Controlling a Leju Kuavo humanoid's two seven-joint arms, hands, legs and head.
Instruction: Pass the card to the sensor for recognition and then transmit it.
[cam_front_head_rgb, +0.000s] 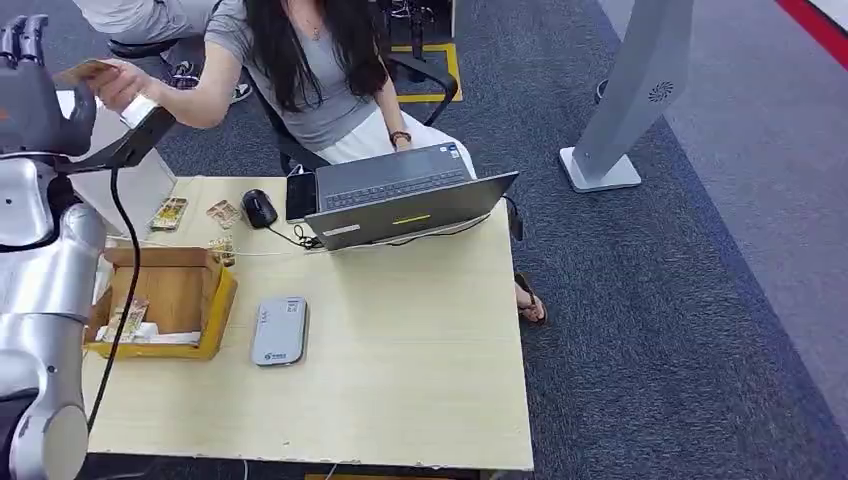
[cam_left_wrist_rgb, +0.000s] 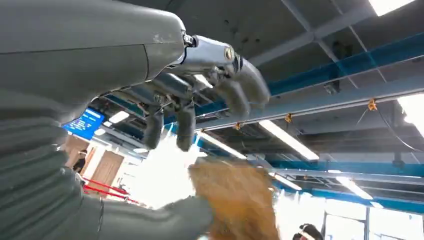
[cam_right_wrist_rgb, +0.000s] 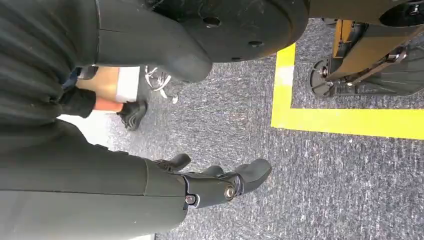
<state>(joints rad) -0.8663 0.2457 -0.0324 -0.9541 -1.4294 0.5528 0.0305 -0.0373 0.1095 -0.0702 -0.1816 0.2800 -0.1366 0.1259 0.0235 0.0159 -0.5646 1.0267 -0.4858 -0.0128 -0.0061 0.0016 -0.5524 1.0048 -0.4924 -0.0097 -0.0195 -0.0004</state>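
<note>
Left hand: the left hand (cam_front_head_rgb: 30, 95) is raised at about 10 o'clock of the head view, above the far-left corner of the table (cam_front_head_rgb: 400, 370); it is open and empty.
Card: tan, blurred in the left wrist view, near the thumb with the darker fingers (cam_left_wrist_rgb: 185, 125) curled above it. A person's hand (cam_front_head_rgb: 125, 85) holds it.
Right hand: the right hand (cam_right_wrist_rgb: 220, 182) hangs over grey carpet (cam_right_wrist_rgb: 240, 120); its fingers are open and nothing is in them.
Person: seated at 12 o'clock beyond the table, grey top, one arm stretched out with the card.
Sensor: a flat grey card reader (cam_front_head_rgb: 279, 331) lies on the table at about 7 o'clock of the laptop (cam_front_head_rgb: 405, 200), just beside the wooden box (cam_front_head_rgb: 165, 300).
Wooden box: at 9 o'clock on the table, open, with cards lying at its near end.
Loose cards: two (cam_front_head_rgb: 168, 213) lie at 11 o'clock on the tabletop, near a black mouse (cam_front_head_rgb: 259, 207).
Floor: a yellow tape line (cam_right_wrist_rgb: 350, 122) runs across the carpet in the right wrist view.
Stand: a white post (cam_front_head_rgb: 640, 90) rises from the carpet at 2 o'clock.
</note>
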